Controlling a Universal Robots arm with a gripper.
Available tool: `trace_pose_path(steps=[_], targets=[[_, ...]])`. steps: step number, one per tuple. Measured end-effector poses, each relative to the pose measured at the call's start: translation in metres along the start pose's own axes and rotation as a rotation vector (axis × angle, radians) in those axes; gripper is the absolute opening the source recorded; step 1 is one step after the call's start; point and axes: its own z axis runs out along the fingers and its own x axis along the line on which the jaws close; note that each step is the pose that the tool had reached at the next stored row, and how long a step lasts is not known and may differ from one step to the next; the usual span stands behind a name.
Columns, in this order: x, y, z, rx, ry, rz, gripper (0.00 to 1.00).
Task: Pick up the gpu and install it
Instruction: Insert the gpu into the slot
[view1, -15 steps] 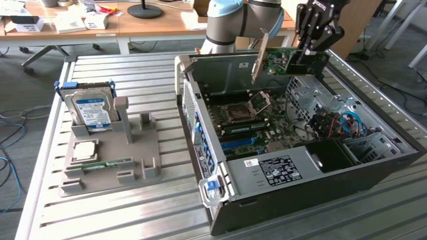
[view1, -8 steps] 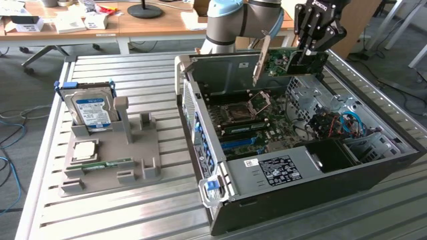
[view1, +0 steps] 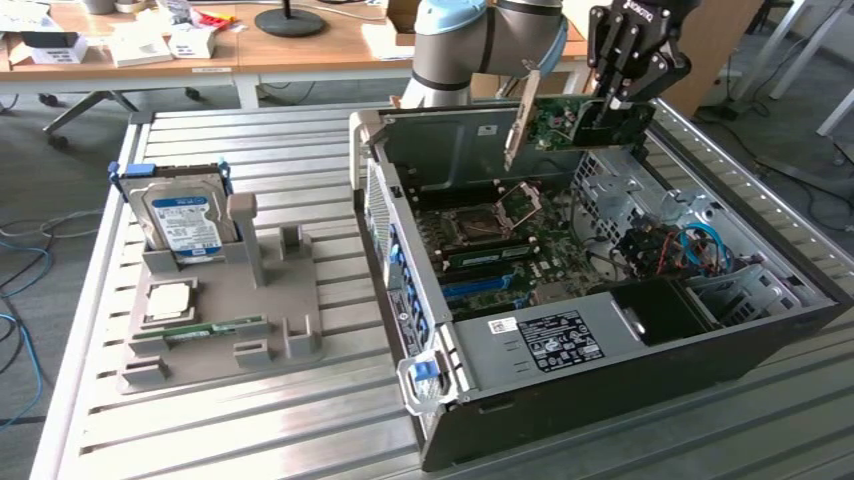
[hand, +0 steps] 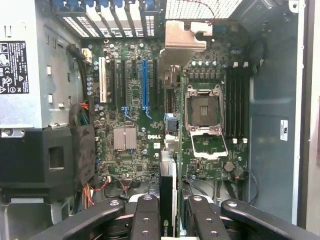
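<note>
A robot arm is holding the gpu (view1: 558, 122) in the air above the far edge of an open computer case (view1: 747, 330), which is lying on its side on a slatted metal table (view1: 240, 420). The gripper (view1: 617, 112) is pinching the card from above, at the end toward the exterior view's right. The card's silver bracket (view1: 521, 120) is hanging down at the opposite end, over the case's far wall. The card is hanging clear of the motherboard (view1: 494, 250) below.

From the wrist, the gpu (hand: 168, 190) is showing edge-on as a dark sliver clamped between the gripper's (hand: 172, 216) black fingers (hand: 145, 220). The motherboard (hand: 135, 165) is lying well beneath it, with a blue expansion slot (hand: 145, 82) and an empty processor socket (hand: 205, 117) in sight.

Toward the table's edge at the exterior view's left, a grey fixture (view1: 267, 300) is carrying a hard drive (view1: 187, 220) standing upright at its far corner. A green memory stick (view1: 214, 328) is lying near its front edge.
</note>
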Motion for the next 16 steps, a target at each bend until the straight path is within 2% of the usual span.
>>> trace_pose_path(steps=[4, 16], targets=[[0.000, 0.0014, 0.0040, 0.0000, -0.0001, 0.000, 0.26], [0.001, 0.0076, 0.0257, 0.0000, -0.0001, 0.000, 0.26]])
